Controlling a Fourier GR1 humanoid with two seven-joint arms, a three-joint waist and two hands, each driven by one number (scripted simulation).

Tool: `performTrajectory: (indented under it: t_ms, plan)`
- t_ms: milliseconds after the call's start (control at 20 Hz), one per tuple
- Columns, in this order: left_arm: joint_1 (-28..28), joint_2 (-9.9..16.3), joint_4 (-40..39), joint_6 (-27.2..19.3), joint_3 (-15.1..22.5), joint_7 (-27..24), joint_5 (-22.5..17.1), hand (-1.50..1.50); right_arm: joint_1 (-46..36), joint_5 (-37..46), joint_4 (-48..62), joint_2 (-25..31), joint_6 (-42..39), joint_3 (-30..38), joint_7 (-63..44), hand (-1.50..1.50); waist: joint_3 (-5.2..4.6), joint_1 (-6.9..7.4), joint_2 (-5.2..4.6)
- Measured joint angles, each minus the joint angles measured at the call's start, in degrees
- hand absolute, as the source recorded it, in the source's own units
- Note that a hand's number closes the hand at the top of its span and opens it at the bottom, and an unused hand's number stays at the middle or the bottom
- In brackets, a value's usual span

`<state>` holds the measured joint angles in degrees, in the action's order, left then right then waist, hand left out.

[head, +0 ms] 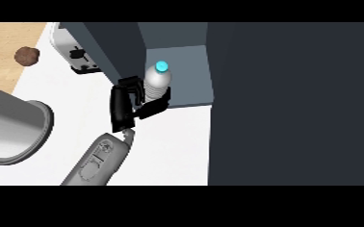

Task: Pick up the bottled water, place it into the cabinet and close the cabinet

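Presently one hand (126,105) is in view, on a grey forearm rising from the lower left; from this view alone I cannot tell whether it is the left or the right. Its black fingers and thumb are curled round the bottled water (158,81), which stands upright, blue cap up, at the front edge of the open cabinet (186,72), over its grey floor. Cabinet door (284,101) stands open, dark, filling the right side. White counter (171,144) lies below. Toaster (77,53) sits behind at left; a brown round item (27,56) lies on the wooden surface; grey metal cylinder (32,130) at far left.
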<state>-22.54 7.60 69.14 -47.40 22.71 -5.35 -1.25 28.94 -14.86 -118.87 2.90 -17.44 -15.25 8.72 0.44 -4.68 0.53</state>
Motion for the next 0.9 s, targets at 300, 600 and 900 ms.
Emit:
performTrajectory:
  t_ms: [300,600,900]
  plan:
    - [-0.8,1.35,-2.0,-4.04,2.94,0.15,4.41,-1.5,-0.31,-0.38,-0.06,0.05,-0.24,-0.3,-0.27,-1.5,0.26,-0.27,0.07]
    - [-4.32,0.16,-5.54,-3.31,4.7,3.93,4.35,-1.5,0.07,-0.34,0.78,0.54,-0.85,0.14,0.63,-1.5,0.08,-0.95,-0.52]
    - [-6.47,-1.25,-7.98,-6.0,4.41,5.87,3.76,-1.5,-0.26,-0.1,0.85,0.02,-0.3,-0.35,0.31,-1.5,0.07,-0.48,-0.44]
